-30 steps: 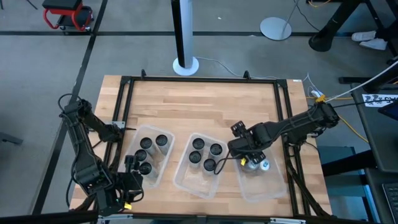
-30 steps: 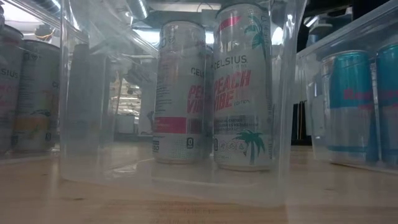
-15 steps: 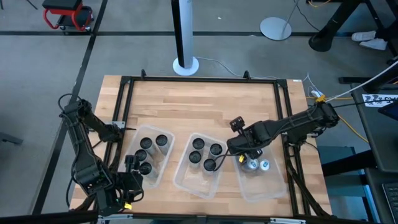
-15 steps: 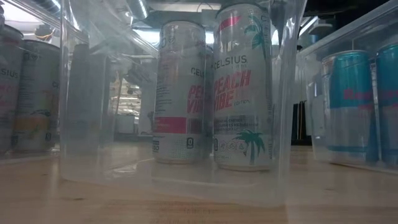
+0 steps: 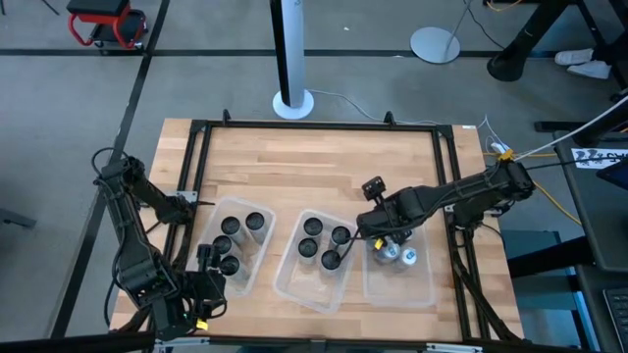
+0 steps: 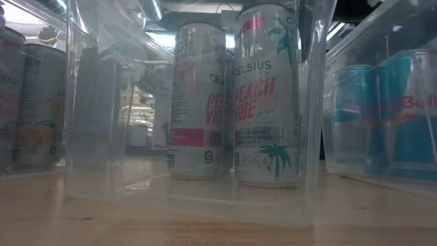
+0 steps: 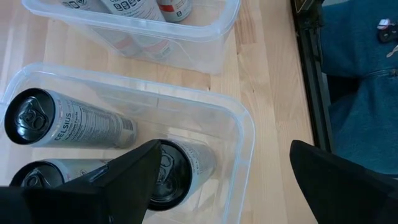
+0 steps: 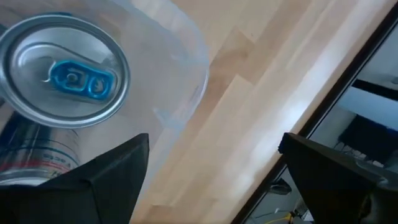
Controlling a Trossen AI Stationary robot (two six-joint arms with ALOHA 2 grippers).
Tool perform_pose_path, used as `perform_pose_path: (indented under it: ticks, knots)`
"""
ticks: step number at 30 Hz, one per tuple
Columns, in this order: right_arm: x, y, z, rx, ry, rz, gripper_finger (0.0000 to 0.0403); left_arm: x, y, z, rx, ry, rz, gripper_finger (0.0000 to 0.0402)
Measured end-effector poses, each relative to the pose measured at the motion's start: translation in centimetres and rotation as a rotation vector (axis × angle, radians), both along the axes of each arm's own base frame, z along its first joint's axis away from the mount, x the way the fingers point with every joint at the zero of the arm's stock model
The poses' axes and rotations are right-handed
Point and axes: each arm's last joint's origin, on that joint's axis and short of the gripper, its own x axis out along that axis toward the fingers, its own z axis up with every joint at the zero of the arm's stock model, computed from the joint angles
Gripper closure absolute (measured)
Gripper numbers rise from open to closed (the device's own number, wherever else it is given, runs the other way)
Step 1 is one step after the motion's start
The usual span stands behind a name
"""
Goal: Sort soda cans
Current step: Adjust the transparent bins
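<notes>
At the lower centre of the high view, three clear bins stand in a row on the wooden table (image 5: 294,167). The left bin (image 5: 247,281) holds four dark-topped cans (image 5: 234,228), upright. The middle bin (image 5: 294,284) holds four more dark-topped cans (image 5: 314,228), also upright. The right bin (image 5: 402,289) holds silver-topped cans (image 5: 407,257) with blue and white sides, grouped at its upper end. My right gripper (image 5: 378,240) sits at the upper left corner of the right bin, just beside the silver-topped cans. Its jaws stand wide apart and hold nothing. In the right wrist view, both dark fingers (image 8: 106,186) frame the bin's curved corner (image 8: 186,87), with one silver can top (image 8: 65,68) and its blue tab at the upper left of the frame. My left gripper (image 5: 208,257) waits at the lower left of the high view, against the left edge of the left bin. Its jaws are also wide apart and empty. In the left wrist view, its fingers (image 7: 124,180) frame the bin, with dark can tops (image 7: 31,118) at the left of the frame. In the low view, white cans (image 6: 266,96) show at centre through the bin wall, and blue cans (image 6: 406,109) at the right.
</notes>
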Motion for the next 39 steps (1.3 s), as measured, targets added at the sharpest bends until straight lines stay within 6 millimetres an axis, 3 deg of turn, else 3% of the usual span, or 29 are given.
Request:
perform_pose_path:
  ticks: [3, 7, 11, 15, 25, 30, 39]
  knots:
    - [0.1, 0.1, 0.4, 0.002, -0.006, 0.010, 0.0039, 0.0, 0.0, 0.0, 0.000, 0.000, -0.001, 0.0059]
    - [0.4, 0.8, 2.4, 0.036, -0.066, 0.050, 0.0039, 0.0, 0.0, 0.0, 0.006, -0.002, -0.004, 0.0059]
    - [0.6, 2.7, 4.6, 0.063, -0.185, 0.133, 0.0039, 0.1, 0.0, 0.0, 0.012, -0.012, -0.001, 0.0059]
    - [1.3, 5.4, 5.4, 0.100, -0.339, 0.260, 0.0039, 0.1, 0.0, 0.0, 0.010, -0.012, 0.002, 0.0059]
    - [4.1, 11.8, 3.2, 0.149, -0.509, 0.589, 0.0039, 0.1, 0.0, 0.0, 0.008, -0.013, 0.005, 0.0059]
    - [6.2, 13.0, 1.1, 0.158, -0.517, 0.643, 0.0039, 0.1, 0.0, 0.0, 0.004, -0.015, 0.005, 0.0059]
    - [8.0, 14.1, -0.4, 0.270, -0.545, 0.803, 0.0039, 0.1, 0.0, 0.0, 0.003, -0.016, 0.005, 0.0059]
